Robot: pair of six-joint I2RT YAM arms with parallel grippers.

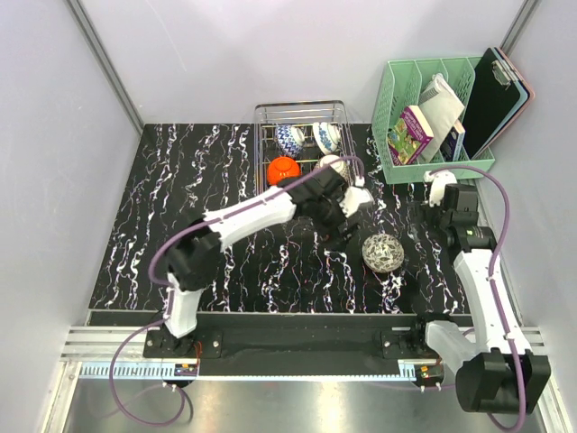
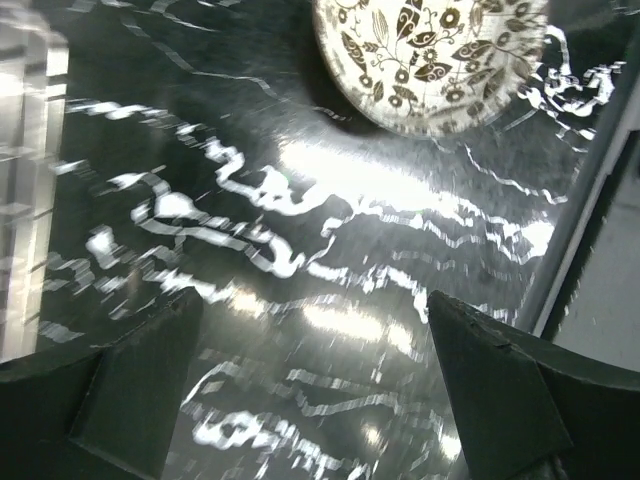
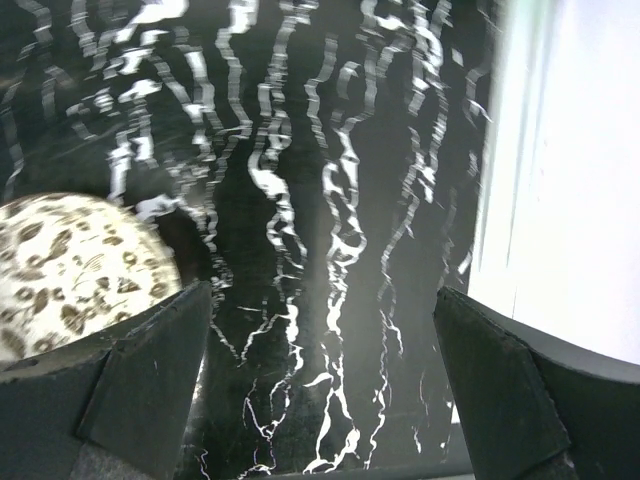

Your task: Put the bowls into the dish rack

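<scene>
Left hand (image 2: pixel 312 335): wide open, holds nothing. Hangs low over dark surface (image 1: pixel 180 198), last bowl (image 1: pixel 382 253) just ahead.
Right hand (image 3: pixel 320 330): wide open too, empty. Same bowl beside one finger.
Last bowl sits alone on surface, between both hands. Cannot tell which way up.
Four more bowls (image 1: pixel 290 140) sit in dish rack (image 1: pixel 299 105).
Bowl looks hard, shiny, slippery, light. Can break. Best pinch at rim, squeeze gently.

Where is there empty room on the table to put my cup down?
The table's left side, between the wall and the dish rack, is bare. Crowded on the right: the patterned bowl, left gripper, right gripper and green organiser.
</scene>
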